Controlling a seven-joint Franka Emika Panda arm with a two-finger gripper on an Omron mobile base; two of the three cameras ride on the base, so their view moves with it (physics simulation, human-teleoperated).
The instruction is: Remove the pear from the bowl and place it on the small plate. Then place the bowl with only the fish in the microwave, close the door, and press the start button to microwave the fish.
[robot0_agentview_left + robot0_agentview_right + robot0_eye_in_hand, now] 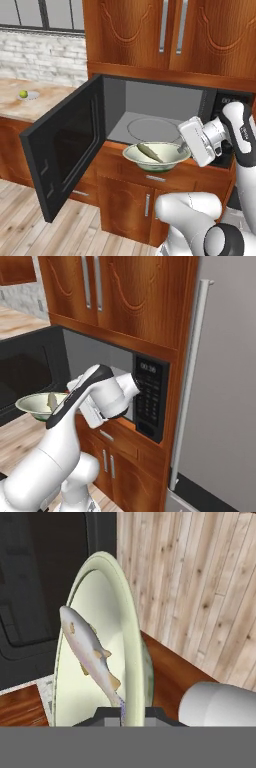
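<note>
Before the open black built-in microwave (165, 117) we see the white arm bent at the elbow, its forearm rising steeply and its hand reaching leftward and down, so that the two-finger gripper (181, 146) meets the right rim of the wide, shallow pale cream-green bowl (156, 156). The jaws are clamped on that thin rim, as the hand view makes plain: the two dark finger tips (107, 714) sit on either side of the bowl's (100, 652) edge. The bowl hangs in front of the microwave's mouth, above the wooden ledge below it (whether it touches the ledge we cannot tell). Inside lies the slim silvery-grey fish (150, 152), stretched along the bowl's floor; the hand view shows its (90, 654) spotted flank and yellowish fins.

From the left base view we get what the others lack: the wide black door (62, 150) swung fully out on its left hinge, the round glass turntable (152, 129) bare in the grey cavity, and, far off on the pale counter, the small yellow-green pear (23, 93) resting on the small flat grey-white plate (31, 95).

From the right base view we get the dark control panel (149, 398) with its keypad, just beyond the wrist, and a tall grey refrigerator (225, 381) beside the cabinet.
</note>
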